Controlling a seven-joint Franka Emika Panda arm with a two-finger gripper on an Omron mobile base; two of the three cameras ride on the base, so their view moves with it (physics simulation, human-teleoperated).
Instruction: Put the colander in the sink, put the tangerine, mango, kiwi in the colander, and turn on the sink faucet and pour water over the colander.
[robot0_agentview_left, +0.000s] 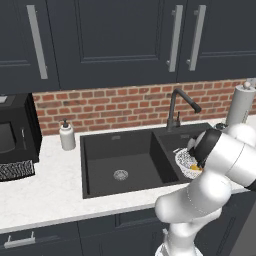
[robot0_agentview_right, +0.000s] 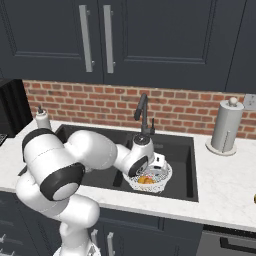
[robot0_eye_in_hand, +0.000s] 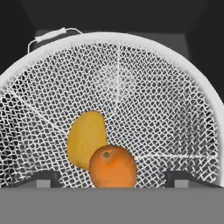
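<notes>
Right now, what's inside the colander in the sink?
The colander holds a mango and a tangerine, touching. The tangerine hides the mango's lower edge. No kiwi is visible.

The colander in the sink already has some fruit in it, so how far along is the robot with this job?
Done: the colander sits in the sink's right basin, with the mango and tangerine touching inside it. In hand: nothing; the hand hangs just above the tangerine, fingers spread wide apart. Left: I see no kiwi in the colander, and no water runs from the faucet.
</notes>
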